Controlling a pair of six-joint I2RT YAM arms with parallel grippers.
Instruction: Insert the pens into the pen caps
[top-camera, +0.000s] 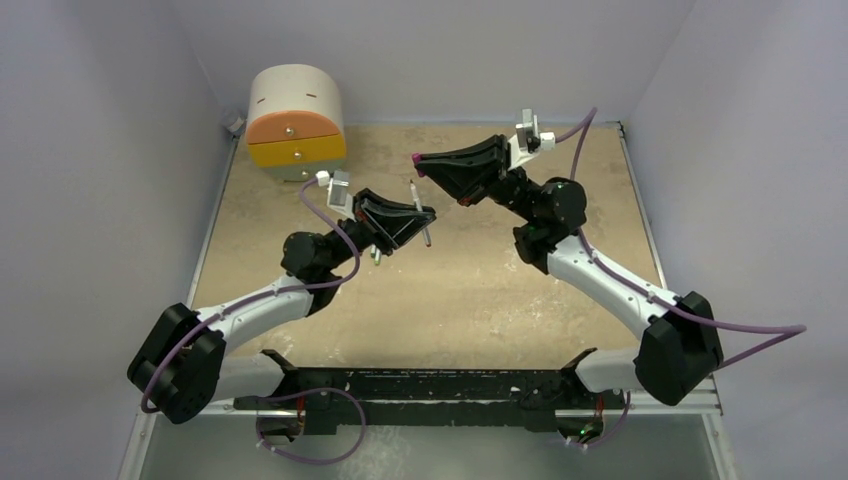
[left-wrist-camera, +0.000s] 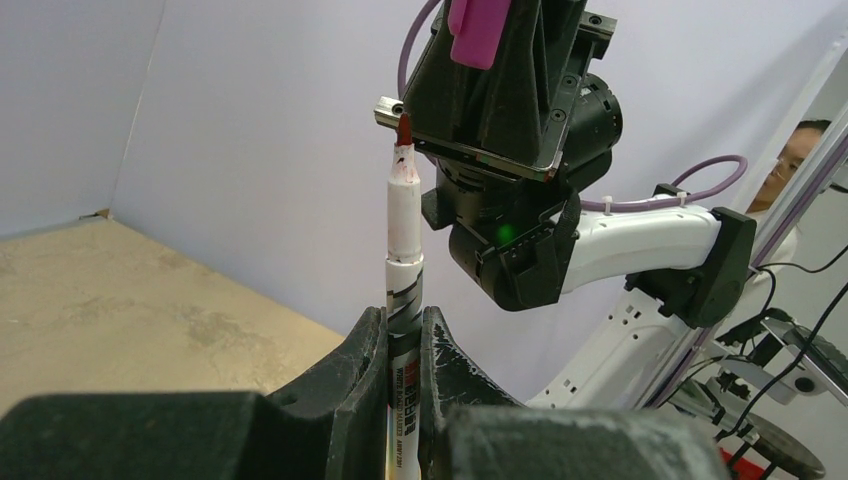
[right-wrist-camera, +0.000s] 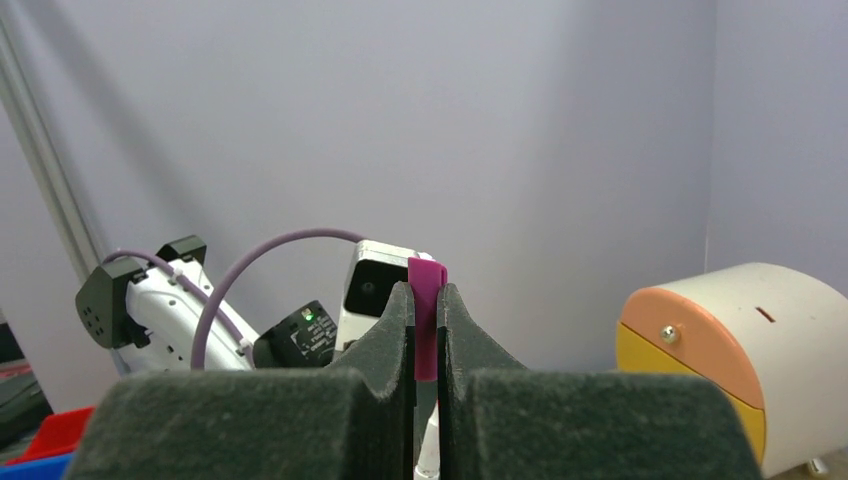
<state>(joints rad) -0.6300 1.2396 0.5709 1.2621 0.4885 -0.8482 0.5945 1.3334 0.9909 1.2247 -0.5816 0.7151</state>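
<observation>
Our left gripper pinches a white marker pen upright, red tip uppermost. It hangs in the air to the right of the rounded drawer box, nearer the front. Our right gripper is pressed onto a magenta cap — further right of that box — cap and tip apart.

Drawer box on tan table

Left arm angled forward and inward, left gripper raised, jaws clamped across a pen, right arm bent inward, right gripper pointing left, jaws pinching a magenta cap, the two grippers near each other, not touching.
</observation>
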